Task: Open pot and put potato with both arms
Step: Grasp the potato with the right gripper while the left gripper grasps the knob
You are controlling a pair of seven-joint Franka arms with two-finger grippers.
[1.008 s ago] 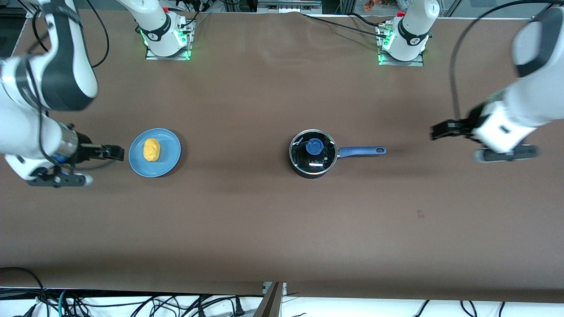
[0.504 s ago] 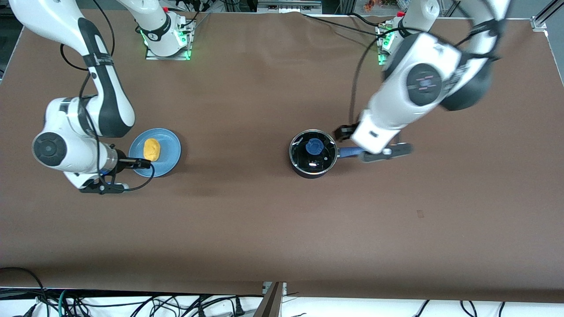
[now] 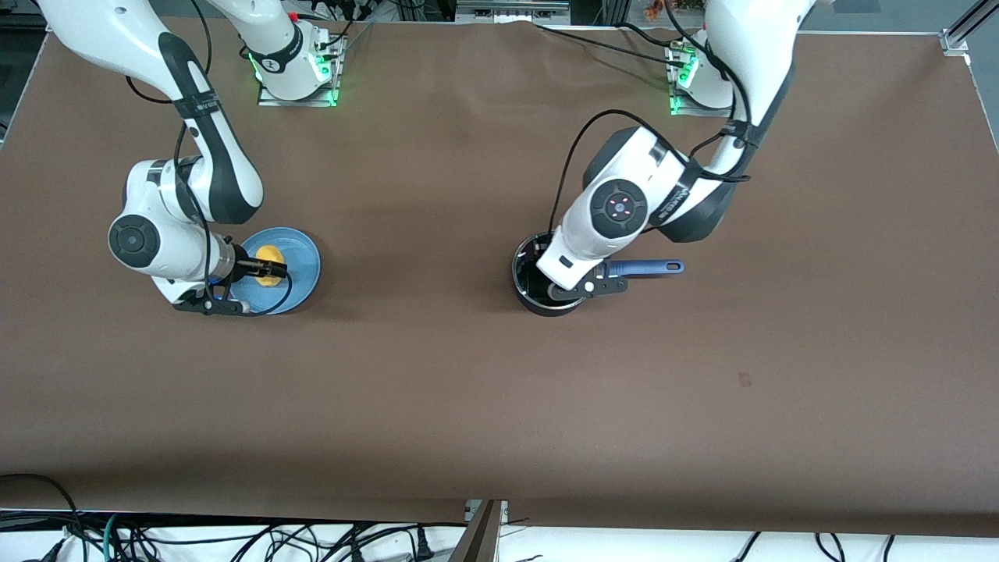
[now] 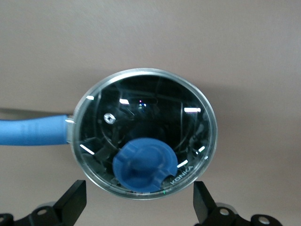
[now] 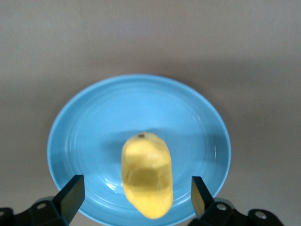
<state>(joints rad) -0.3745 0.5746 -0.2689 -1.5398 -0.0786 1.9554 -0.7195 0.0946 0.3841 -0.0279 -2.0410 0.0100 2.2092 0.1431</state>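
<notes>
Both grippers now lowered, left gripper [image 4: 138, 207] fingers spread over lidded pot [image 4: 143, 132], right gripper [image 5: 136, 200] spread over potato [image 5: 146, 181].

high front camera, 2 downward wrist close-ups

You see the worktop [image 3: 437, 375] evenly and brightly lit from overhead in the front view, with soft, short shadows lying under both arms and beside the pot [image 3: 527, 285] and the plate [image 3: 304, 269]. Green lamps glow at the two arm bases. In the left wrist view the glass lid [image 4: 143, 132] throws back small white glints and dark reflections, so the pot's inside stays unclear to you. In the right wrist view the potato [image 5: 146, 181] looks slightly soft, with a faint shadow beside it and a small highlight on the plate's glaze.
</notes>
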